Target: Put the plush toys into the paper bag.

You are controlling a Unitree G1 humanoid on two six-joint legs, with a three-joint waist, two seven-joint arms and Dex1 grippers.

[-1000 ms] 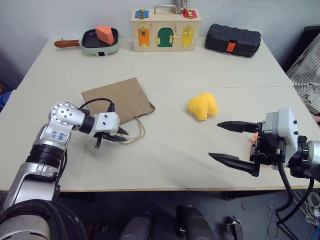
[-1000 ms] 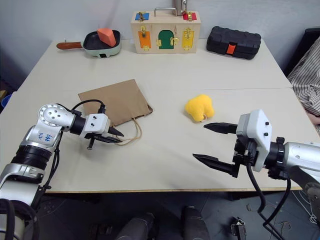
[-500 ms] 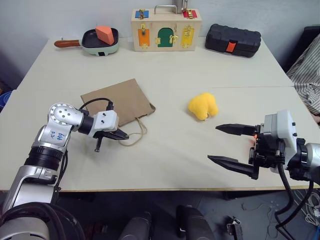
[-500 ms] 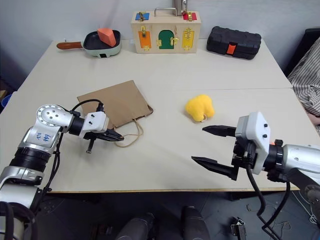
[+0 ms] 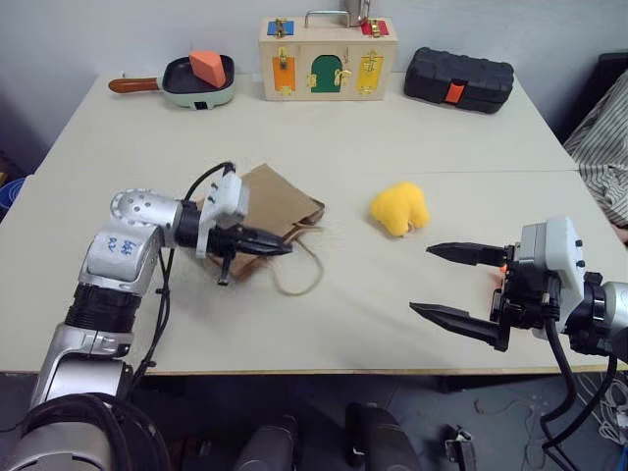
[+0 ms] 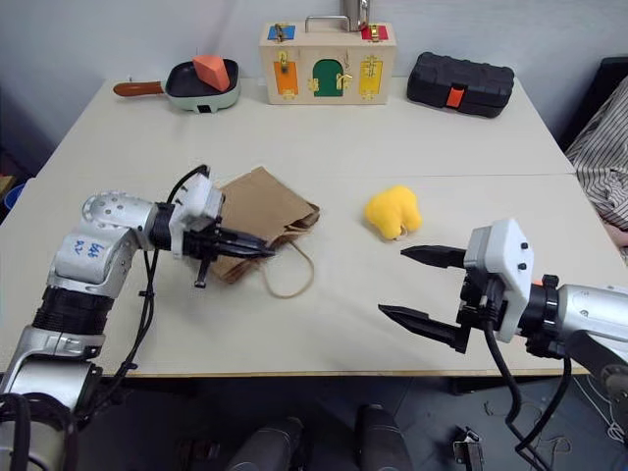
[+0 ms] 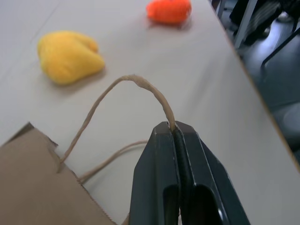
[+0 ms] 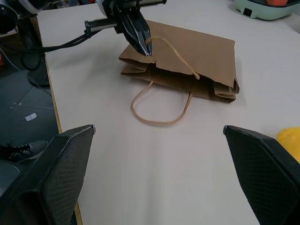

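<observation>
Two grippers are ours: the right gripper (image 6: 417, 287) waits nearest, jaws spread wide. Our left gripper (image 5: 283, 247) pinches the paper bag's (image 5: 280, 201) handle (image 7: 136, 83). We should lift slowly so its mouth opens. Beyond lie the yellow toy (image 5: 399, 208) and orange toy (image 7: 168, 10).

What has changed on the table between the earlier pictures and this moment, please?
The left gripper has shut on one cord handle of the paper bag and risen toward the table's middle, lifting the bag's mouth edge and dragging the bag with it; the other handle trails on the table. The right gripper stayed open and in place, and the yellow plush toy has not moved.
</observation>
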